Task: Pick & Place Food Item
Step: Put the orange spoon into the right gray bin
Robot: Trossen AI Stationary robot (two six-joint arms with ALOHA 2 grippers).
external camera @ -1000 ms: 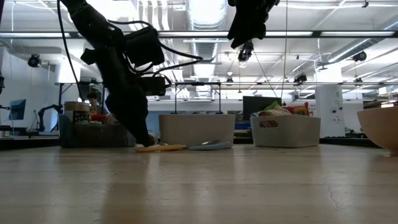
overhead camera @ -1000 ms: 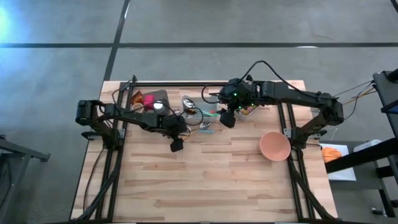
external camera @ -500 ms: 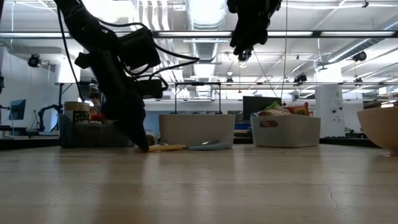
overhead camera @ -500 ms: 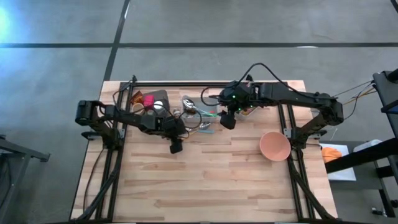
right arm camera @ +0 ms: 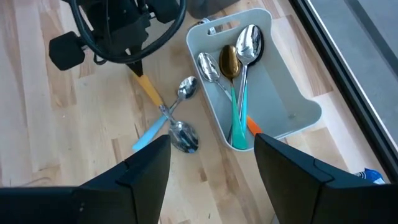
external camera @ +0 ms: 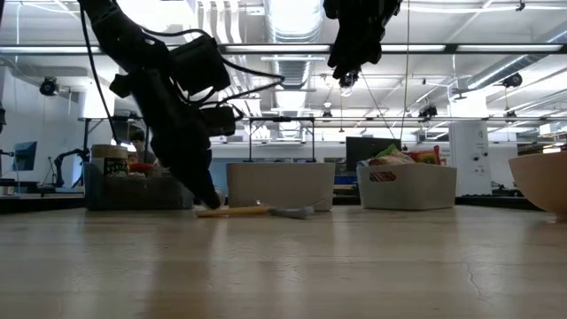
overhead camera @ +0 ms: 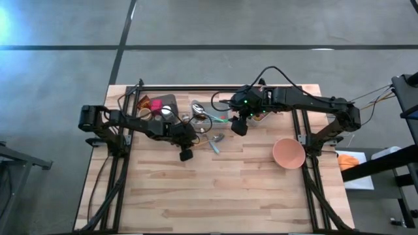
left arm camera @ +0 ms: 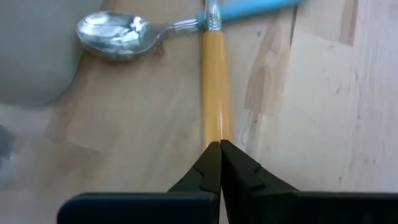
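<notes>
On the wooden table (overhead camera: 215,189), the left gripper (left arm camera: 219,163) is down at the surface with its fingers pressed together at the tip of a yellow-handled spoon (left arm camera: 216,93); the handle is not pinched between them. That spoon lies crossed over a blue-handled spoon (right arm camera: 163,126) just beside a grey utensil tray (right arm camera: 273,93), which holds three more spoons (right arm camera: 231,68). Above the tray, the right gripper (right arm camera: 211,174) hangs clear of the table with its fingers spread and nothing between them. At the table's right edge sits an orange bowl (overhead camera: 289,153). Behind the tray, seen across the table, a white bin (external camera: 406,184) holds packaged food (external camera: 403,157), well apart from the left gripper.
</notes>
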